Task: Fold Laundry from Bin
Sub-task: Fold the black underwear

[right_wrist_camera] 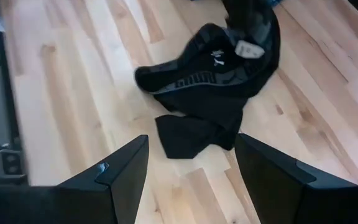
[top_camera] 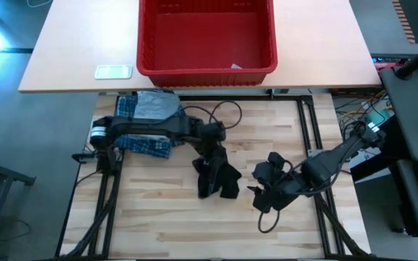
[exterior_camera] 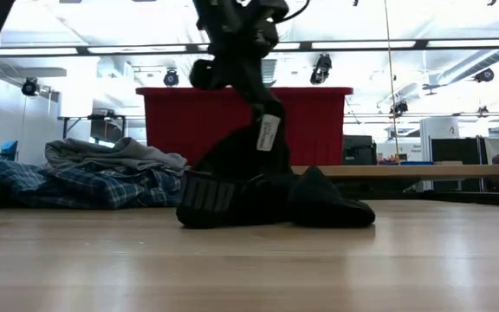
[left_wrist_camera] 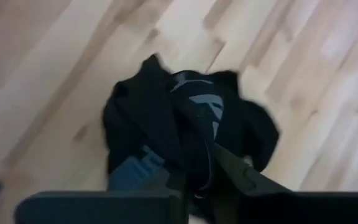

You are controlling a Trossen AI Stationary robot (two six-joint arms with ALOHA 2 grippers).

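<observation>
The black garment (top_camera: 216,176) hangs bunched from the left end effector (top_camera: 210,148), whose jaws are pinched shut on its top edge. The lower folds rest crumpled on the surface (top_camera: 165,217) directly beneath, so it is lifted but not spread or folded. The right end effector (right_wrist_camera: 191,163) waits just beside the garment's far side, fingers held apart and empty, aimed at the loose flap nearest it.

Behind the left end effector, near that arm's base, the plaid shirt (top_camera: 140,143) and grey T-shirt (top_camera: 154,106) lie stacked together. They look folded, though the stack is partly hidden by the arm. Beyond them the bin (top_camera: 206,69) stands on its own table and appears empty apart from a small pale scrap in a corner.

By my reckoning, unloading is done and folding is nearly done: only the black garment is left.
</observation>
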